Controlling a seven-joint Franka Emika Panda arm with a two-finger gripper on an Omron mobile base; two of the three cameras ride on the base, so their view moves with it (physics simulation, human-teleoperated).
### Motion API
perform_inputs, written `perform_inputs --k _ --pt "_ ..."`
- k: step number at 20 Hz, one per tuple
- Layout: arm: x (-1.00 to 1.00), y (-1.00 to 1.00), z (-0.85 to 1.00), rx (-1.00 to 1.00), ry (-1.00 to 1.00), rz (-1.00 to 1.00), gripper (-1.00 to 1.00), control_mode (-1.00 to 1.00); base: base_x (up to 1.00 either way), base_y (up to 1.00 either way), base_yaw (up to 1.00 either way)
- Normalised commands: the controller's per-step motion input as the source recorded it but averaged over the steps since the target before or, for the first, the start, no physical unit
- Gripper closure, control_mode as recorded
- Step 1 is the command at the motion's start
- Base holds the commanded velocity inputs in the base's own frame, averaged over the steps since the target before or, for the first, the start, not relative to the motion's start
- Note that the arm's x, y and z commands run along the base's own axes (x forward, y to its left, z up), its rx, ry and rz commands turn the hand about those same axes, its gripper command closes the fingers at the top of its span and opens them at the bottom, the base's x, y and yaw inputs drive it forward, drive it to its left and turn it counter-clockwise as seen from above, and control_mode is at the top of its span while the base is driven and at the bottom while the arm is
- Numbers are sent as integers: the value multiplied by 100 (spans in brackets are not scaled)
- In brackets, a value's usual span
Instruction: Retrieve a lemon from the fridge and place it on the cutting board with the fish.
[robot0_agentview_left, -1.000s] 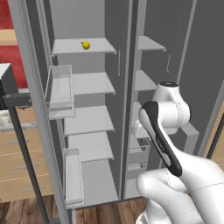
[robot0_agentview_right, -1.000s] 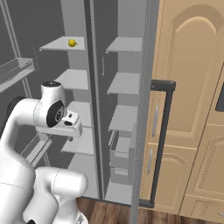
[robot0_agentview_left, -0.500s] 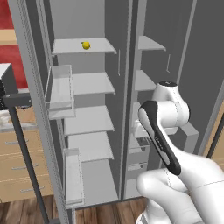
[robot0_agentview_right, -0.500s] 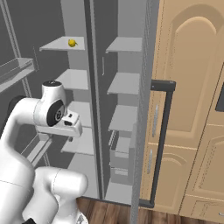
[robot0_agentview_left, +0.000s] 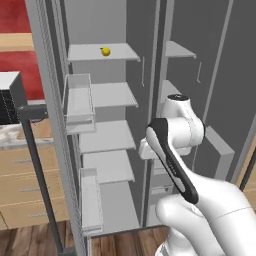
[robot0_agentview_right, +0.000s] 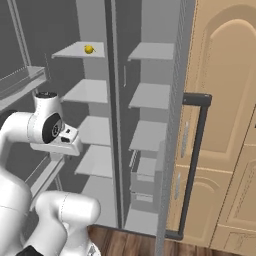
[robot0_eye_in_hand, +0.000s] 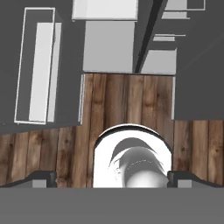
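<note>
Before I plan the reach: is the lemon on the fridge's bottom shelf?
No, the lemon sits on the top left shelf of the fridge.

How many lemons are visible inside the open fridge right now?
1. The lemon lies on the top shelf of the fridge, in its left compartment, near the shelf's middle. Others may be hidden in the lower drawers.

The fridge stands open on a wooden floor. Its top left shelf carries the lemon, near the shelf's middle; the lower shelves look bare.
</note>
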Motion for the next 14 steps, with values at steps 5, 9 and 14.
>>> perform_inputs --k 5,9,14 --pt "0 0 0 0 0 0 -100 100 39 0 16" --pt "0 0 0 0 0 0 -100 100 36 -9 11" --pt "0 0 0 0 0 0 -100 100 43 -30 7"
